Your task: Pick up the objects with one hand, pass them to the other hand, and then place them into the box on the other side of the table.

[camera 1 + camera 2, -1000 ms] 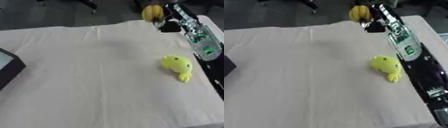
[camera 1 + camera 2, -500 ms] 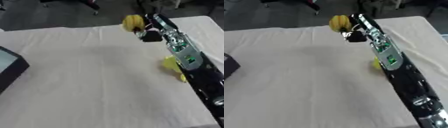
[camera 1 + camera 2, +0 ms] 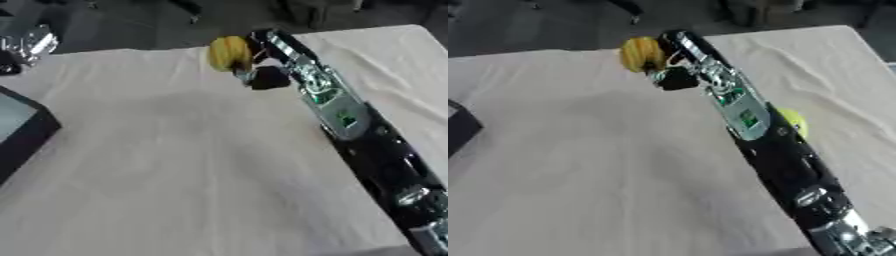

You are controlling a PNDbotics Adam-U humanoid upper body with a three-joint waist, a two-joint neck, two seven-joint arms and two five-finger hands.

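Reaching in from the lower right corner, the robot's long black-and-silver right arm (image 3: 350,120) stretches diagonally across the cream cloth-covered worktop (image 3: 175,165), and at its far end the right hand (image 3: 258,65) has its fingers curled round a rounded yellow-orange object (image 3: 229,52) — the object is up off the cloth, held over the far middle of the worktop, close to the back edge. The dark fingers wrap the object from its right and lower side; the exact finger placement is too blurred to call.

Over on the right of the worktop, a small bright yellow rounded toy (image 3: 794,121) lies on the cloth, mostly hidden behind the forearm in the right eye view — only a sliver of yellow peeks out beside the arm, and the left eye view hides it altogether.

At the left edge sits a dark box with a pale inside (image 3: 19,131), its corner jutting onto the cloth, well apart from the held object. The robot's silvery left hand shows at the upper left, beyond the worktop's edge, against the dark floor.

The left hand shows in the left eye view.
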